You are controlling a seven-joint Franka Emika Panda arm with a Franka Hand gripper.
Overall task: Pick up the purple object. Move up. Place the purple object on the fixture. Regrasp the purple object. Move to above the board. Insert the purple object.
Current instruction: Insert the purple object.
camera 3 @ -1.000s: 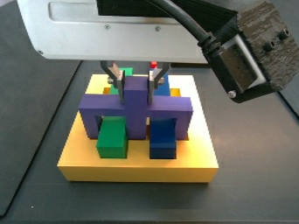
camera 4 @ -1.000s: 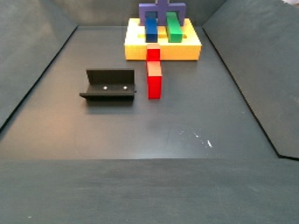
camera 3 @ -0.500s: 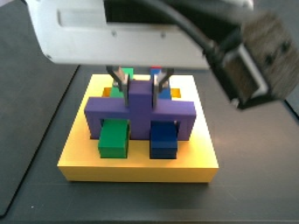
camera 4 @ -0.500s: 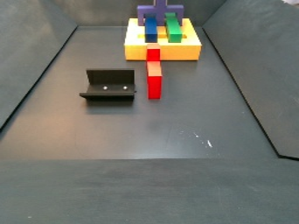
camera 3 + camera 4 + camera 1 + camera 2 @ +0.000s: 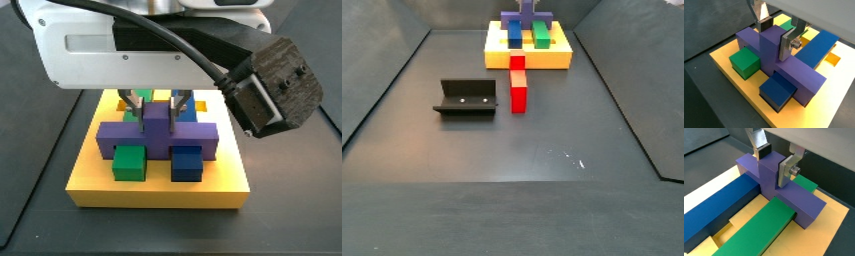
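Note:
The purple object (image 5: 784, 70) is a cross-shaped block sitting low on the yellow board (image 5: 734, 82), its upright bar rising between my fingers. My gripper (image 5: 776, 35) is shut on that bar, one silver plate on each side, as both wrist views show (image 5: 774, 162). In a side view the purple object (image 5: 154, 135) spans the board (image 5: 160, 192) behind a green and a blue piece, with the gripper (image 5: 158, 103) straight above it. The black fixture (image 5: 466, 97) stands on the floor well away from the board (image 5: 529, 55).
A green block (image 5: 745, 61) and a blue block (image 5: 777, 90) sit in the board beside the cross. A long dark-blue bar (image 5: 717, 223) and a green bar (image 5: 757, 233) lie in slots. A red block (image 5: 517, 85) stands on the floor between fixture and board.
The gripper has come down with the purple object; the cross arms now sit lower on the board, closer to the green and blue blocks.

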